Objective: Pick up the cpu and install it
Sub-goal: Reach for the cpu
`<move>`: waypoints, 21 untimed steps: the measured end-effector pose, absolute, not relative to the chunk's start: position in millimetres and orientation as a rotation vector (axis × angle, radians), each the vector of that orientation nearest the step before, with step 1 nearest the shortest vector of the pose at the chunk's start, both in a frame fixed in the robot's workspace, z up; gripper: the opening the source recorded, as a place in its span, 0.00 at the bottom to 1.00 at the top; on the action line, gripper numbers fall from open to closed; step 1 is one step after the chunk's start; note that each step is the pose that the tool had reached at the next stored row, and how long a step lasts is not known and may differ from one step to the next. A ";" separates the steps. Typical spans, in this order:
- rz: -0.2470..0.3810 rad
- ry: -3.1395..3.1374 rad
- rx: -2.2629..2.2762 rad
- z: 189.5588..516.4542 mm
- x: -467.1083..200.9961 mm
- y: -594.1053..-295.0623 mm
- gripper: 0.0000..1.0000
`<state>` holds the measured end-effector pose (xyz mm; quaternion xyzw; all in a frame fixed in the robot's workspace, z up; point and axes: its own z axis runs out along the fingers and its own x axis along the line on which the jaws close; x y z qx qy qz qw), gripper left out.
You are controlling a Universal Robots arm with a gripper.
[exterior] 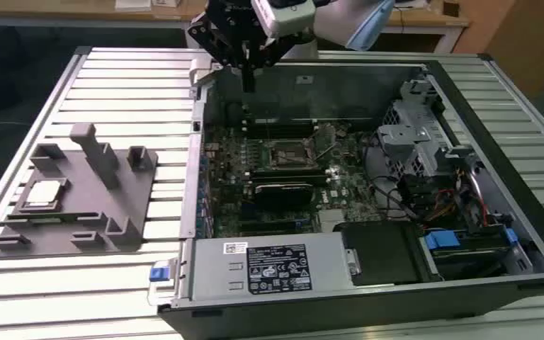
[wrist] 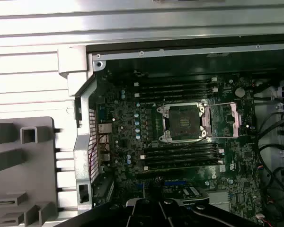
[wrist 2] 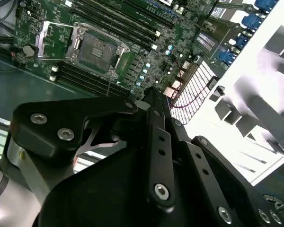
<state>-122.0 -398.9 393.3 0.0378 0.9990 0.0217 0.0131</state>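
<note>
So the black linkage gripper (exterior: 248, 85) hangs over the far wall of the open black computer case (exterior: 348, 88), near its corner toward the exterior view's left. The jaws look pinched together with nothing in them.

The cpu (exterior: 45, 193), a small flat square chip with a silvery-grey top and pale tan edges, lies flat in a pocket of the grey plastic fixture tray (exterior: 111, 219). That tray sits on the slatted metal surface (exterior: 111, 78) outside the case, just beside its wall on the exterior view's left, so the chip is well apart from the gripper and untouched.

Inside the case, the black square socket (wrist: 182, 123) on the green motherboard (wrist: 123, 142) is empty and its metal cover plate (wrist: 229, 120) is flipped open, so it looks ready.

The pick is the step in hand, imo. To do it well, the jaws have to spread wider than the chip and drop straight down, clear of the tray's upright posts (exterior: 88, 145). They should grab the tan edges only and keep it level.
</note>
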 end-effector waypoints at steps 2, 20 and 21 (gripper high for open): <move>0.068 3.113 0.118 393.3 -122.0 -398.9 0.11; 0.068 3.112 0.118 393.3 -132.2 -398.9 0.11; 0.068 3.112 0.118 393.3 -134.3 -398.9 0.11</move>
